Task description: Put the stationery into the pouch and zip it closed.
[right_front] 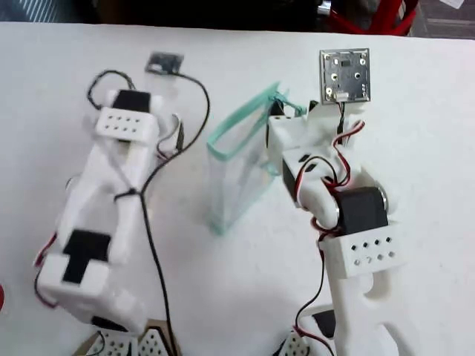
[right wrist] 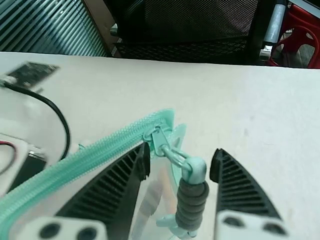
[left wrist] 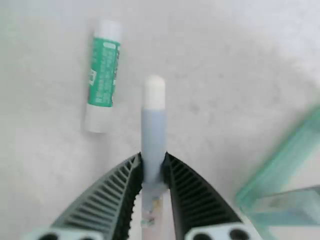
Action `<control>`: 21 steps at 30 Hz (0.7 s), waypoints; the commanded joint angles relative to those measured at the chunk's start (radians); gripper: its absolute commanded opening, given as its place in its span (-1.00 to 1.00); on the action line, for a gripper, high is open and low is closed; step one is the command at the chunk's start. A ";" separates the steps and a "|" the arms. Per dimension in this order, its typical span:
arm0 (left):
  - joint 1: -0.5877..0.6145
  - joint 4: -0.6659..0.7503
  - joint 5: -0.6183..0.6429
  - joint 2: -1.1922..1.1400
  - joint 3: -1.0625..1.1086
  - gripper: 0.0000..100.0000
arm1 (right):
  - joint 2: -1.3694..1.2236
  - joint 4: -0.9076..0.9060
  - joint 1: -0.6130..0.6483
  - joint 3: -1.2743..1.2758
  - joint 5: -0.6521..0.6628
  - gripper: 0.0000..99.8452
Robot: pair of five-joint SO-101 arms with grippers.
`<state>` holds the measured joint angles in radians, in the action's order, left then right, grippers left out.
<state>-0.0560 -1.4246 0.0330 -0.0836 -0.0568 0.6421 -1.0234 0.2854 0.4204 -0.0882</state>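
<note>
The clear pouch (right_front: pixel 237 167) with a teal zipper (right wrist: pixel 100 155) stands on its edge at the table's middle, between the two arms. My right gripper (right wrist: pixel 180 160) is at the pouch's far end, open, its fingers on either side of the dark grey zipper pull (right wrist: pixel 192 197) without pressing it. My left gripper (left wrist: pixel 152 160) is shut on a pale blue pen (left wrist: pixel 153 125) with a white cap, which points away from it just above the table. A green and white glue stick (left wrist: pixel 102 75) lies on the table beside the pen. A corner of the pouch (left wrist: pixel 280 185) shows close by.
A small square circuit board (right_front: pixel 345 74) lies beyond the right arm, and a smaller board (right_front: pixel 165 63) with a black cable (right_front: pixel 152 222) beyond the left arm. The table's far edge (right wrist: pixel 200 62) has a dark chair behind it.
</note>
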 commanded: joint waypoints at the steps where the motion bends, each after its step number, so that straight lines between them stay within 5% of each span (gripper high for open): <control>1: -0.008 -0.038 -0.009 0.286 -0.069 -0.95 | -0.008 -0.005 0.001 0.051 -0.006 -0.60; 7: -0.054 -0.005 0.028 0.662 -0.064 -0.95 | -0.008 -0.007 0.001 0.051 -0.009 -0.60; 11: -0.211 0.080 0.078 0.900 0.058 -0.95 | -0.008 -0.010 0.001 0.051 -0.009 -0.60; 16: -0.341 0.453 0.077 1.175 0.422 -0.95 | -0.008 -0.012 0.001 0.054 -0.006 -0.60; 21: -0.418 0.844 -0.072 1.360 0.707 -0.95 | -0.008 -0.005 -0.001 0.078 -0.006 -0.60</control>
<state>-0.4166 -0.8140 0.0330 1.1930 0.5294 0.6421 -1.0234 0.2854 0.4204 -0.0882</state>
